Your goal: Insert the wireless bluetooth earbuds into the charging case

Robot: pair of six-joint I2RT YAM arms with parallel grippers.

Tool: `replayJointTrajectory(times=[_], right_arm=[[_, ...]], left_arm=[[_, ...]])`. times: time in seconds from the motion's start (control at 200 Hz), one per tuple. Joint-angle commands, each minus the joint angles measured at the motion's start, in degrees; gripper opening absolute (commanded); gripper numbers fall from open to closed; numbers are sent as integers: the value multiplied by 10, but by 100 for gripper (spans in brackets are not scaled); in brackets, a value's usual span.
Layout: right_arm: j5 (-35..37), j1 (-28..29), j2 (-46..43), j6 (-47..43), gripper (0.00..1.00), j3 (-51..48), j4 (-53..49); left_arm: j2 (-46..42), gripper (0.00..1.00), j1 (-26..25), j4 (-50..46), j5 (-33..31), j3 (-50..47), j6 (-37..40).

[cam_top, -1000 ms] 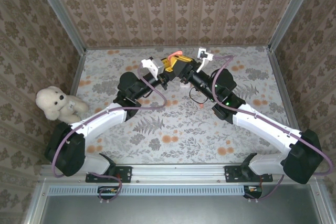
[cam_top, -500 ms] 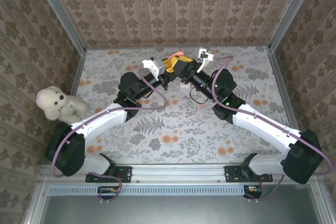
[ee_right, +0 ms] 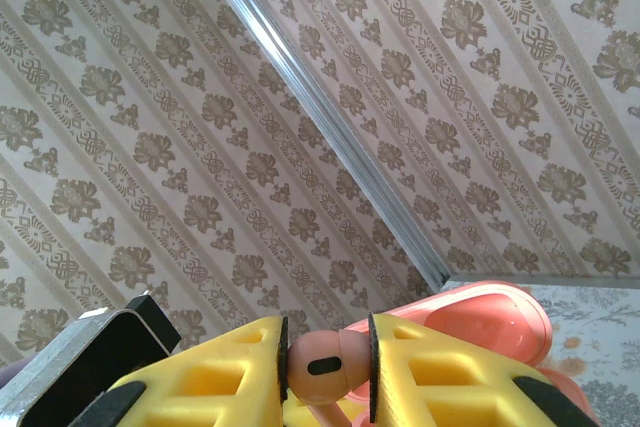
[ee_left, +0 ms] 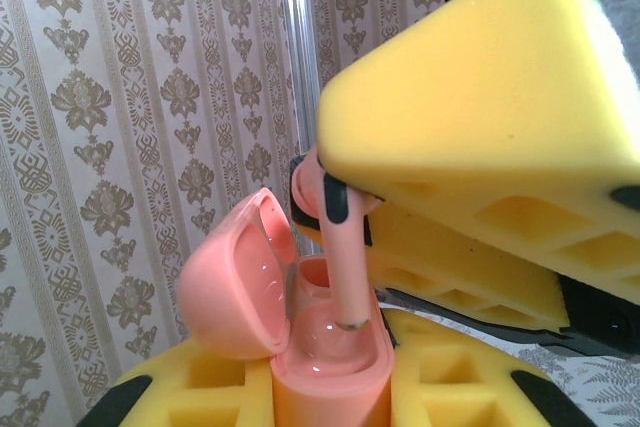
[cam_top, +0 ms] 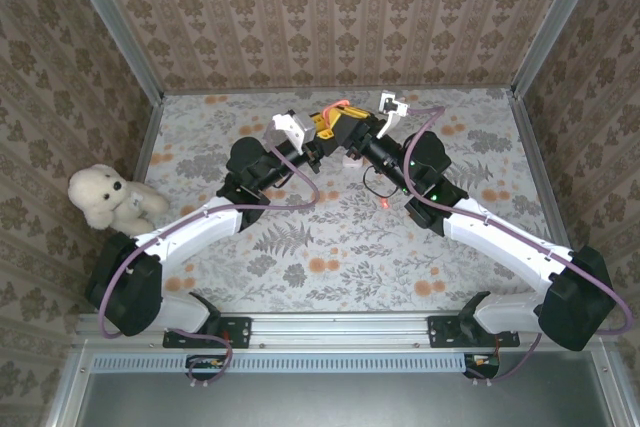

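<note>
Left hand: my left gripper (ee_left: 330,389) is clenched on a salmon-pink, pebble-shaped plastic charging case (ee_left: 322,349), with my yellow foam pads (ee_left: 200,387) pressing on either side of its lower half.
Case position: upright and lifted off the floral-patterned tabletop (cam_top: 330,247), above the middle of its far edge.
Case lid: the hinged lid (ee_left: 235,272) is swung fully back and its glossy inner face is showing.
Right hand: my right gripper (ee_right: 325,372) is pinching a salmon-pink stemmed earbud (ee_left: 338,247) by its rounded head, which is squeezed between the two yellow fingers.
Earbud position: just over the open case, stem pointing down and slightly tilted. The metal-ringed tip reaches the glossy inner surface of the case. I cannot tell whether it sits in a socket.
Grippers: both meet tip to tip, the right one just above the left.
Other: a cream plush teddy bear (cam_top: 110,197) sits at the left edge of the tabletop, well apart from the work.
</note>
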Motion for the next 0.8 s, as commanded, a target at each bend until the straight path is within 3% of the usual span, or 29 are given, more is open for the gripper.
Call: replayJointTrajectory(times=[0.0, 0.795], right_arm=[[4, -5, 7, -16, 25, -9, 4], [-29, -2, -5, -96, 24, 16, -106]], left_arm=[[-20, 0, -7, 19, 2, 16, 12], [-22, 0, -6, 15, -6, 22, 15]])
